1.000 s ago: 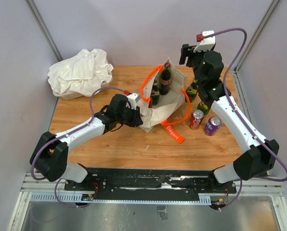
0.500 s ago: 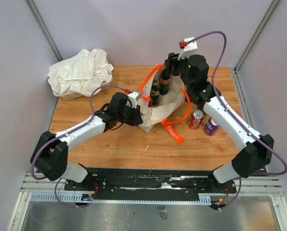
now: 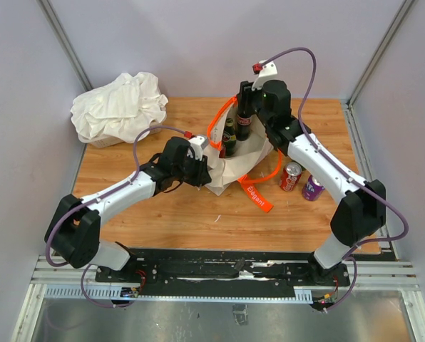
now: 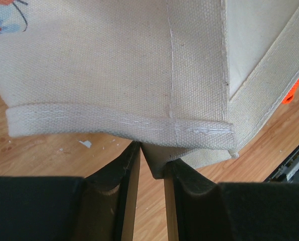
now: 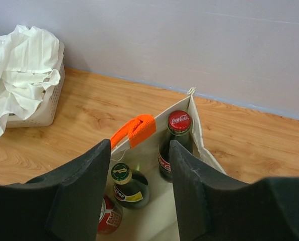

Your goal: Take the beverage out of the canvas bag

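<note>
The cream canvas bag [image 3: 230, 165] stands open mid-table with orange handles [image 3: 216, 122]. Inside it are a cola bottle with a red cap [image 5: 178, 122], a green bottle [image 5: 123, 175] and a red can [image 5: 109, 217]. My right gripper [image 5: 139, 146] hovers just above the bag's mouth, open, nothing between its fingers; the cola bottle is beside its right finger [image 5: 189, 175]. In the top view that gripper [image 3: 245, 96] is over the bag's far end. My left gripper [image 4: 150, 163] is shut on a fold of the bag's near left wall [image 4: 114, 75].
A white basket heaped with white cloth [image 3: 120, 107] sits at the back left. A red can [image 3: 291, 176] and a purple can [image 3: 314, 187] stand on the table right of the bag. An orange strap [image 3: 257, 194] trails from the bag toward the front.
My right arm swung left from the back right corner to above the bag's mouth, and its jaws narrowed. The left gripper kept its hold without moving.
</note>
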Available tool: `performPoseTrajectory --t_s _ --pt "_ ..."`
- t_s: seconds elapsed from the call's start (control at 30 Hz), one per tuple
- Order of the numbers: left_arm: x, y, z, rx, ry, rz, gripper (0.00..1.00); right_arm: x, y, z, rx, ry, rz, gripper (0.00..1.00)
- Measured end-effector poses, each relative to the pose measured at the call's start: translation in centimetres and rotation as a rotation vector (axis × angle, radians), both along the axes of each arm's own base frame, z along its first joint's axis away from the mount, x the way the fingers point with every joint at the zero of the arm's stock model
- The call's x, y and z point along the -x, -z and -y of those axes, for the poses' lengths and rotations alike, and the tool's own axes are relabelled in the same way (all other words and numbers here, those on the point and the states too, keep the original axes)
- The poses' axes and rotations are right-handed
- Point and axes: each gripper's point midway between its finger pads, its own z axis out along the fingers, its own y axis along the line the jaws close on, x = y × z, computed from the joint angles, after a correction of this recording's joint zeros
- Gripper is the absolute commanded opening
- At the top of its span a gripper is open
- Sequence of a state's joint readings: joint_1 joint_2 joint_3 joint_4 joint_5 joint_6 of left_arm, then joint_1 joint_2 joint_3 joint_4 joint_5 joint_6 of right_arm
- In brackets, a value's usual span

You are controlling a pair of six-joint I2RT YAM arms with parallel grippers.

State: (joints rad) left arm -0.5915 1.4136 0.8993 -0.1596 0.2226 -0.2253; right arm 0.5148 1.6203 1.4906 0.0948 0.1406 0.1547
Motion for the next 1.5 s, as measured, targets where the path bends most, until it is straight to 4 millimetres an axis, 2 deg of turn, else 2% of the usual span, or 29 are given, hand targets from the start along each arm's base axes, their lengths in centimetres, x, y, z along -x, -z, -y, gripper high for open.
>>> performPoseTrajectory --t_s 0.07,0.13,0.2,0.23,0.37,0.57,0.93,1.27,1.5 --pt "0.0 -0.1 0.0 0.0 -0.001 0.002 0.28 -0.3 0.2 -0.1 0.001 0.003 -0.003 0.44" --pt "0.0 -0.1 0.0 0.001 -0.002 0.004 0.28 -0.5 0.5 -0.1 0.003 0.01 -0.007 0.35" --pt "0.0 -0.2 -0.1 0.002 -0.003 0.007 0.28 -0.7 0.8 0.0 0.004 0.018 -0.013 0.09" --pt "0.0 -0.3 -0.1 0.002 -0.004 0.008 0.28 -0.7 0.9 0.0 0.005 0.023 -0.013 0.05" --pt "-0.1 -0.5 -0.1 0.004 -0.007 0.015 0.28 -0.8 1.1 0.3 -0.003 0.047 -0.02 0.12" --pt "-0.2 -0.9 -0.2 -0.002 -0.008 0.015 0.3 -0.7 1.8 0.4 0.0 0.049 -0.046 0.13" --pt "-0.3 -2.1 -0.2 -0.002 -0.005 0.036 0.34 -1.7 5.0 -0.4 0.004 0.056 -0.14 0.29" --pt "-0.6 -3.1 0.0 0.006 -0.003 0.048 0.34 -3.4 6.9 0.9 0.019 0.096 -0.182 0.4" --pt "-0.9 -3.9 0.2 0.016 -0.003 0.06 0.34 -4.7 7.6 2.4 0.022 0.133 -0.195 0.52"
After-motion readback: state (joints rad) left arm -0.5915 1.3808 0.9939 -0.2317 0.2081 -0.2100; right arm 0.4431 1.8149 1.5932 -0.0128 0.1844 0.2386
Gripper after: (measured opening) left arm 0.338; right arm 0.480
